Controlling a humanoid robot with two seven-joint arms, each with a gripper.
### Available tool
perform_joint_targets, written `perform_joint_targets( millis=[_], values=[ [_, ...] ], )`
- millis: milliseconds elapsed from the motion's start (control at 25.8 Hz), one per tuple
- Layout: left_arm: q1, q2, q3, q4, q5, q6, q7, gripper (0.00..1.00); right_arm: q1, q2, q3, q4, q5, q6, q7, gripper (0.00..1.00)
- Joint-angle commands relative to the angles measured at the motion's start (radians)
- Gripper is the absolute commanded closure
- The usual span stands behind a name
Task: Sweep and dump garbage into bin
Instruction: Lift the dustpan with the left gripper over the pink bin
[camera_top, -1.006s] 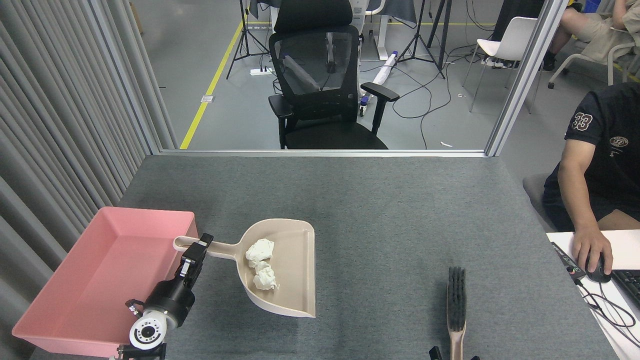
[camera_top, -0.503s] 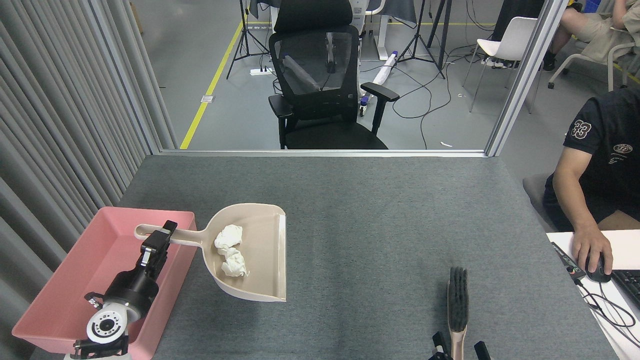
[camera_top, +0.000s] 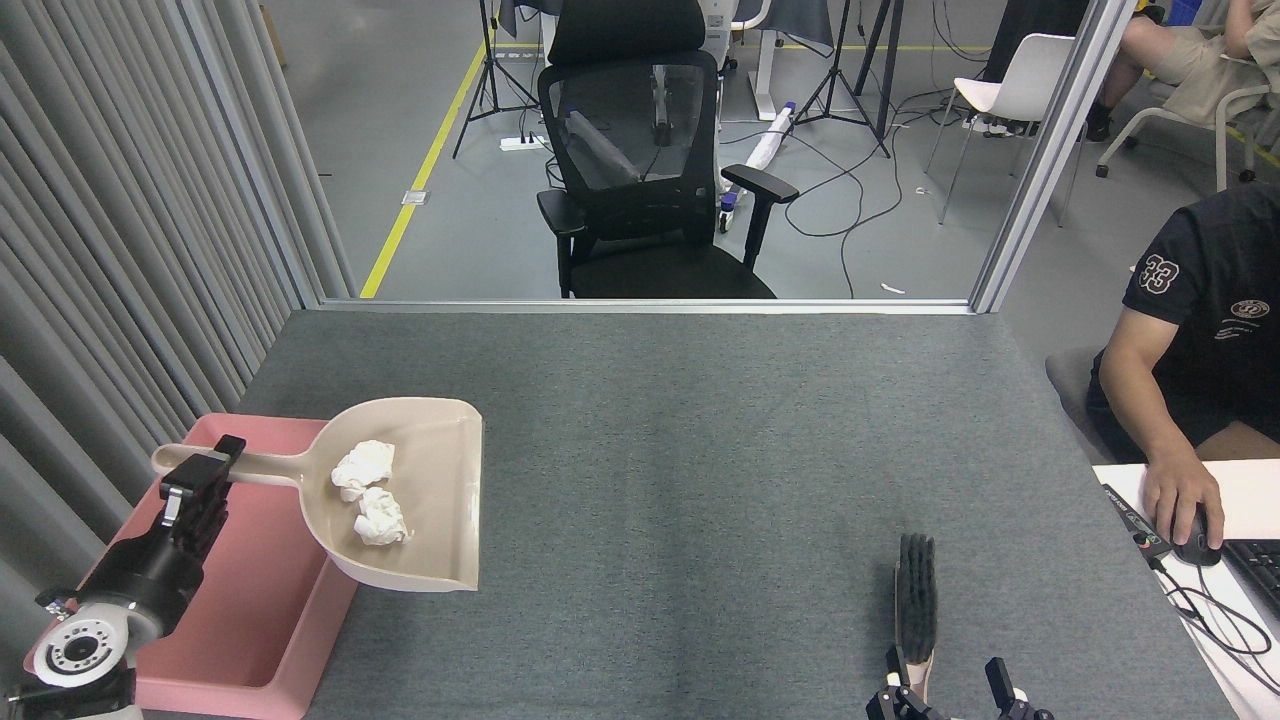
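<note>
The garbage (camera_top: 368, 490) is two small white paper wads. They sit side by side in the flat part of the beige dustpan (camera_top: 425, 500), close to its back wall. The pan looks held nearly level, and I think that is why the wads do not roll out.

The left gripper (camera_top: 205, 480) holds the dustpan by its long handle, with its fingers pinching the handle near the far end. The pan hangs in the air, partly above the pink bin (camera_top: 250, 640) and partly above the desk (camera_top: 720, 450). The wads are near the bin's right wall, and I cannot tell if they are fully over it. The open lip of the pan points right, away from the bin (so tipping it that way would drop the wads on the desk). My guess is the pan has to go further left or turn before it tips.

There is not much room on the left. The grey wall of slats (camera_top: 100, 250) stands just beside the bin. The desk to the right is wide and bare.

The brush (camera_top: 913, 610) lies flat near the front edge of the desk, well apart from the pan. The right gripper (camera_top: 950, 690) is just at its handle, with its fingers spread and not holding it.

A person (camera_top: 1190, 340) sits at the far right with a hand on a mouse, well away from it all.
</note>
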Motion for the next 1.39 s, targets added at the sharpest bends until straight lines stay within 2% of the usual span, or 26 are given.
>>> perform_joint_targets(
  millis=[0,116,232,426,851,929,1083,1354],
  values=[
    [0.0,0.062,0.031,0.045,0.053,-0.003,-0.002,0.83,-0.017,0.002,0.0,-0.006,0.025,0.025,-0.001,0.02],
    [-0.001,0.113,0.063,0.092,0.079,-0.017,-0.004,0.82,-0.03,0.007,0.001,-0.006,0.025,0.017,-0.001,0.02],
    [-0.001,0.193,0.071,0.141,0.111,-0.038,-0.005,0.82,-0.034,0.009,0.001,-0.006,0.024,0.017,0.001,0.02],
    [-0.026,0.299,0.073,0.285,0.142,-0.106,-0.005,0.82,-0.034,0.01,0.001,-0.006,0.024,0.014,0.001,0.02],
    [-0.096,0.406,0.068,0.529,0.119,-0.279,-0.004,0.83,-0.036,0.039,0.004,-0.006,0.022,0.011,0.001,0.02],
    [-0.138,0.424,0.062,0.604,0.048,-0.334,-0.002,0.83,-0.036,0.052,0.004,-0.006,0.022,0.011,0.001,0.02],
    [-0.244,0.424,0.063,0.707,-0.182,-0.472,-0.001,0.83,-0.036,0.056,0.004,-0.007,0.022,0.011,0.001,0.02],
    [-0.257,0.426,0.063,0.675,-0.277,-0.509,0.028,0.83,-0.034,0.059,0.004,-0.007,0.022,0.011,0.001,0.02]
  ],
)
